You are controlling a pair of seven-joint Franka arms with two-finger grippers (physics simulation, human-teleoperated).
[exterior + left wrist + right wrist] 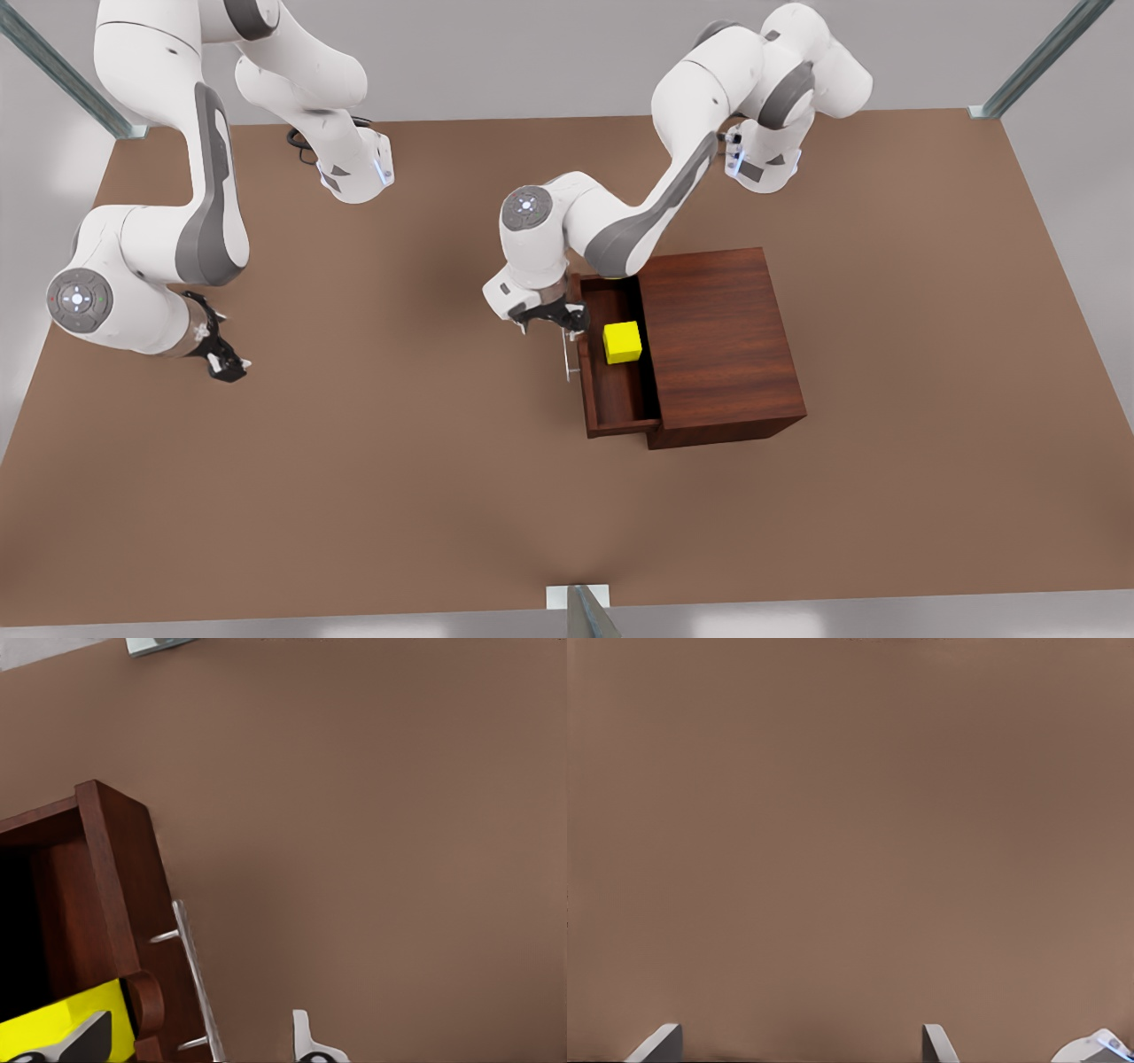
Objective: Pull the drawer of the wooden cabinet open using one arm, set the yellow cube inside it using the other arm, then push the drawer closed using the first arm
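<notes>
The wooden cabinet (722, 337) stands right of the table's middle with its drawer (613, 394) pulled out toward the front view's left. The yellow cube (623, 342) rests inside the drawer. My left gripper (551, 326) hovers at the drawer's front, open. In the left wrist view one of its fingers (89, 1041) is over the yellow cube (62, 1023) and the other is outside the silver handle (197, 974), so the drawer front (115, 886) lies between them. My right gripper (226, 363) waits far off at the front view's left, open (802, 1045) above bare table.
The brown table (399, 461) spreads wide around the cabinet. Metal frame posts (580, 611) stand at the near edge and the far corners. Both arm bases sit along the far edge.
</notes>
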